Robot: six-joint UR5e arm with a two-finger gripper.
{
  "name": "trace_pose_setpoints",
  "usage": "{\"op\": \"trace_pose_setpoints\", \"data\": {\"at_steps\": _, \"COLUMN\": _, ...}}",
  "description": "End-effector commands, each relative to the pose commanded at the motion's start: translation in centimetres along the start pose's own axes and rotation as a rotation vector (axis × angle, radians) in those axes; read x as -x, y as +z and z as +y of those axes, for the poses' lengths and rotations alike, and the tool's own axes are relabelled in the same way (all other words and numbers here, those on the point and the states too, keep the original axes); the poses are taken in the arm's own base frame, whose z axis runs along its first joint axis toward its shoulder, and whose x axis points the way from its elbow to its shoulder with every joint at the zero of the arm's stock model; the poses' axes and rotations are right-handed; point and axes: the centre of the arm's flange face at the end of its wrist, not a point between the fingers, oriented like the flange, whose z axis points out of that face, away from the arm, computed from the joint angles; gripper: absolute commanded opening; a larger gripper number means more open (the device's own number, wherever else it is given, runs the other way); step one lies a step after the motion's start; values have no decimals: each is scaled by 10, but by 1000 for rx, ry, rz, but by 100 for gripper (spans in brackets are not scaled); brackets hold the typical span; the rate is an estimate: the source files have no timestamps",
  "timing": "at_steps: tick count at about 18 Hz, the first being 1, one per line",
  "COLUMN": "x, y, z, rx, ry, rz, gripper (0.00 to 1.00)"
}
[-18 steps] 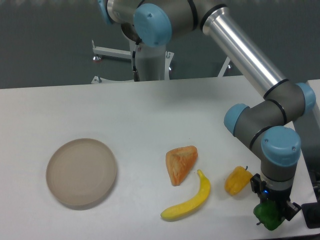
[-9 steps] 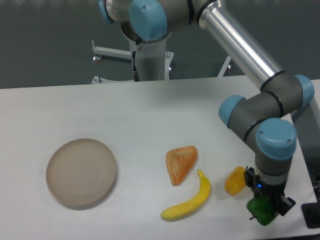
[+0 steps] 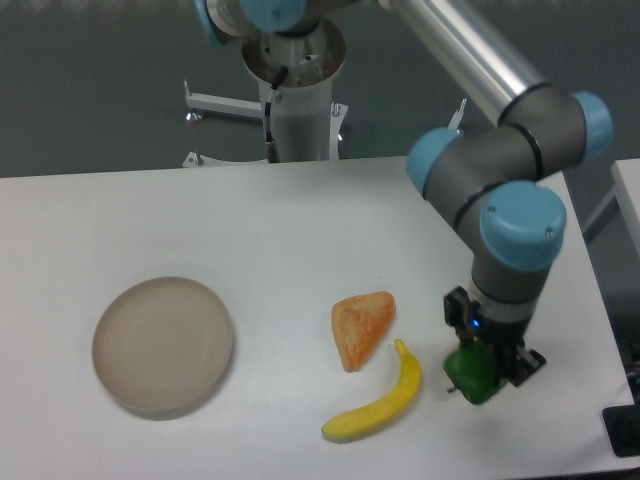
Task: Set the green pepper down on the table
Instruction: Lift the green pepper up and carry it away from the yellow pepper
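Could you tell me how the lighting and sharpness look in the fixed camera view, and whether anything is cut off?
Fixed camera: soft, even light with faint shadows under the banana and plate; a bright glare streak along the arm's metal tube; the pincer and green pepper look slightly soft; the arm's top is cropped.

A robotics lab, judging by the bare white table [image 3: 250, 220] with toy food set out at five o'clock, the arm's white pedestal [image 3: 300, 115] at twelve o'clock and the plain dark grey floor [image 3: 90, 90] behind
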Motion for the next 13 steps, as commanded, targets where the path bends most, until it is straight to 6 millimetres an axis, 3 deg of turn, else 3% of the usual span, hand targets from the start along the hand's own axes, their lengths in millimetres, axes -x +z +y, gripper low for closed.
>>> {"op": "trace_pose_setpoints", "data": {"at_steps": 6, "x": -47, "y": -1, "z": 45, "rx": -21, "ry": 31, "rz": 76, "gripper": 41}}
{"op": "trace_pose_setpoints", "data": {"at_steps": 11, "x": -81, "y": 15, "z": 74, "rx": -20, "ry": 98, "rz": 136, "gripper": 40}}
{"op": "trace_pose_setpoints", "data": {"at_steps": 13, "x": -95, "y": 38, "z": 78, "rx": -16, "ry": 90, "rz": 188, "gripper": 40}}
